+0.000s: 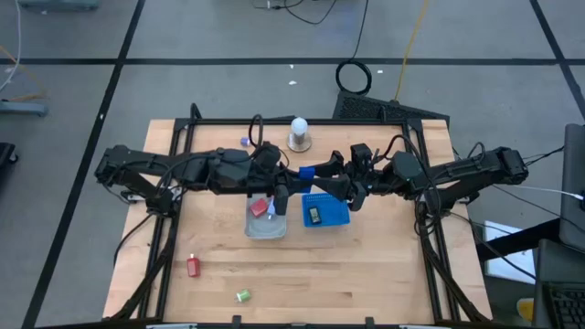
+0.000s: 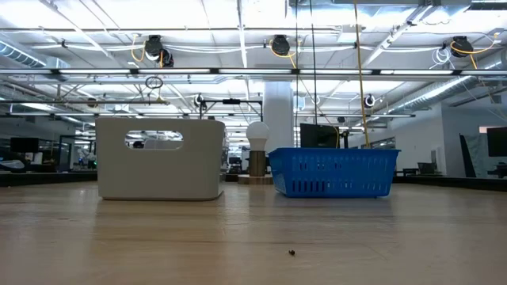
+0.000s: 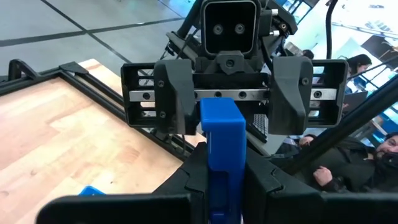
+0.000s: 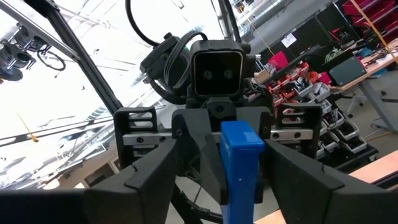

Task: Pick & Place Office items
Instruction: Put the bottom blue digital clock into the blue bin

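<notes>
Nearest the front edge, a small green item and a red one are lying loose on the pale wood-grain table, waiting their turn. Further in, the smooth-walled grey-white tray is holding a red piece, and beside it the mesh-sided blue basket is carrying a dark little item.

Above those two, the arms are meeting nose to nose. The left gripper is clamping a blue block, a hard, glossy, square-edged plastic piece, upright between its fingers. The right gripper is facing it with jaws standing apart on either side of the block, not yet pinching it.

It looks like a handover. To do it well, the right should be squaring its pads on the flat faces and biting firmly before the left lets go, since slick plastic could slip. Moving directly over the basket would help if it drops.

Beyond them, a matte white ball on a round base and a tiny purple item are sitting near the far edge.
</notes>
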`<action>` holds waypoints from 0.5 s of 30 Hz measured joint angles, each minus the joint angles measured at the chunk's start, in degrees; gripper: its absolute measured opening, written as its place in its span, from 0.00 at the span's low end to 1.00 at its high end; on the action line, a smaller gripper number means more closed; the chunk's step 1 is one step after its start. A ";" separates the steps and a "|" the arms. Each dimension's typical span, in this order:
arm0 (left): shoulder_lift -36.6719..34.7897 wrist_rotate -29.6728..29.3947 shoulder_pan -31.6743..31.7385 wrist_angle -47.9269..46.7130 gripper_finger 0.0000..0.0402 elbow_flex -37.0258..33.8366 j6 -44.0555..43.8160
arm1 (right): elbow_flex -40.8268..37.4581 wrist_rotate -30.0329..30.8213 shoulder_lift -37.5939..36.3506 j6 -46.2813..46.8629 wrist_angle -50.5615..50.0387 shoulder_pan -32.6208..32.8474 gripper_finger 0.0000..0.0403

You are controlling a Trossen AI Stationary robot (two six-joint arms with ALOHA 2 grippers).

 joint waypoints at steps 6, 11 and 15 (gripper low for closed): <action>0.30 2.60 1.09 0.28 0.11 -0.02 0.03 | 0.00 0.15 0.00 -0.14 -0.04 0.00 0.45; 1.60 3.94 1.54 1.35 0.11 0.00 -0.04 | -0.04 0.28 0.02 -0.67 -0.45 0.00 0.35; 2.67 4.41 1.68 2.78 0.11 0.00 -0.15 | -0.04 0.28 0.02 -1.21 -0.27 -0.02 0.26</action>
